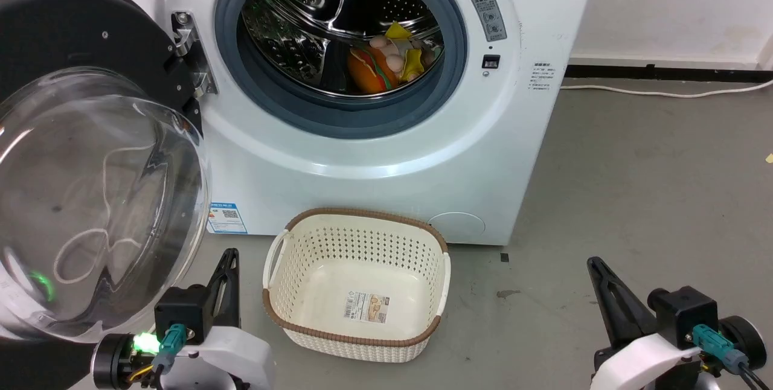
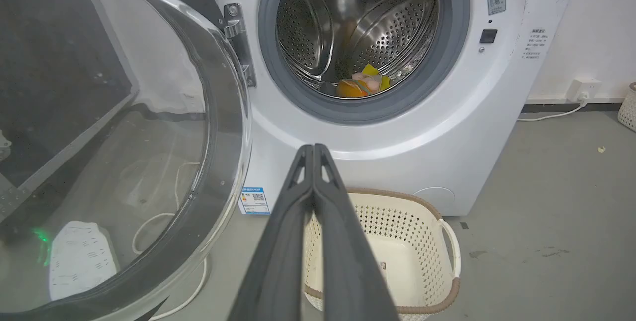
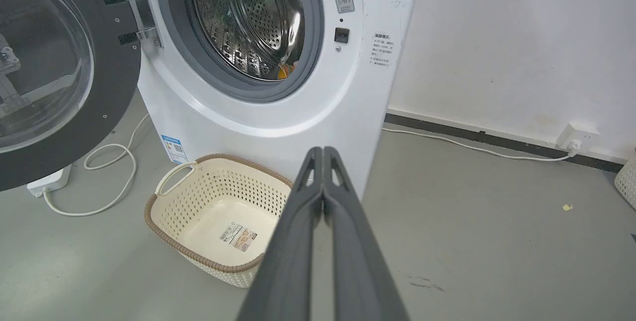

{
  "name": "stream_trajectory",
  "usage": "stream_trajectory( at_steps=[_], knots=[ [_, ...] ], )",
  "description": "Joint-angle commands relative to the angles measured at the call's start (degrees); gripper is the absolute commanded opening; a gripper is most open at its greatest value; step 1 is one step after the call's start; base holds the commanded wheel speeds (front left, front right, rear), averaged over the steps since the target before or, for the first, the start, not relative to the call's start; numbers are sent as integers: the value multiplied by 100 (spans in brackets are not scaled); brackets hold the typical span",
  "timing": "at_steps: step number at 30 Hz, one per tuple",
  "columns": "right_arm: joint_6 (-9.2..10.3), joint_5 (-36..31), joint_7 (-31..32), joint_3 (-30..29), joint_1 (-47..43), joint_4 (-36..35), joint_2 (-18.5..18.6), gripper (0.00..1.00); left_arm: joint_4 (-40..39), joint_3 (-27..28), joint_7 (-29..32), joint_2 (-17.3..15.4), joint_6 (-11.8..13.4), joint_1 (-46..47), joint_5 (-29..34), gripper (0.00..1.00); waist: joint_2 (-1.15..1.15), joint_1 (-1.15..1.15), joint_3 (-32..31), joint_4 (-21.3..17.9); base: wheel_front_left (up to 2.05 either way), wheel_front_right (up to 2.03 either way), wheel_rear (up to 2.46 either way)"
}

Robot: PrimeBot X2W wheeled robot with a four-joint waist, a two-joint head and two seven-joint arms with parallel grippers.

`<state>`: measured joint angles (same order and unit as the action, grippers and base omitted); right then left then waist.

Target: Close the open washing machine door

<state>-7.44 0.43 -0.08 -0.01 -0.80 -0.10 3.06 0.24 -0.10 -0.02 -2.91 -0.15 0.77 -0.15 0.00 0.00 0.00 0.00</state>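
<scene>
The washing machine (image 1: 386, 154) is white and stands straight ahead, its round port showing the steel drum with colourful soft toys (image 1: 386, 61) inside. Its door (image 1: 90, 154), black-rimmed with a bulging clear glass bowl, is swung wide open to the left on a metal hinge (image 1: 190, 52). The door (image 2: 109, 137) looms close at the left of the left wrist view and sits at the upper left of the right wrist view as door (image 3: 54, 77). My left gripper (image 1: 231, 255) is shut and empty, just right of the glass bowl. My right gripper (image 1: 593, 262) is shut and empty, low at the right, well clear of the machine.
A cream perforated basket (image 1: 356, 284) with a brown rim sits on the grey floor right in front of the machine, between my grippers. A white cable (image 3: 107, 172) and power strip (image 3: 49, 184) lie under the open door. Another cable (image 1: 664, 91) runs along the wall at the right.
</scene>
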Motion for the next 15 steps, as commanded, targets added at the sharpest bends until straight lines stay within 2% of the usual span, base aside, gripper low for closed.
stream_trajectory(
  at_steps=[1, 13, 14, 15],
  knots=[
    [-5, -43, 8, 1, 80, 10, -18, 0, -24, 10, 2, 3, 15, -77, 15, 0, 0, 0, 0, 0, 0, 0, 0],
    [-5, -43, 8, 1, 80, 10, -18, 0, -24, 10, 2, 3, 15, -77, 15, 0, 0, 0, 0, 0, 0, 0, 0],
    [0, 0, 0, 1, 0, 0, 0, 100, 0, 0, 0, 0, 0, -1, 0, 100, 0, 0, 0, 0, 0, 0, 0],
    [0, 4, -1, 0, -3, -1, 0, 100, 3, -2, -3, 0, -1, 1, -1, 100, 0, 0, 0, 0, 0, 0, 0]
  ],
)
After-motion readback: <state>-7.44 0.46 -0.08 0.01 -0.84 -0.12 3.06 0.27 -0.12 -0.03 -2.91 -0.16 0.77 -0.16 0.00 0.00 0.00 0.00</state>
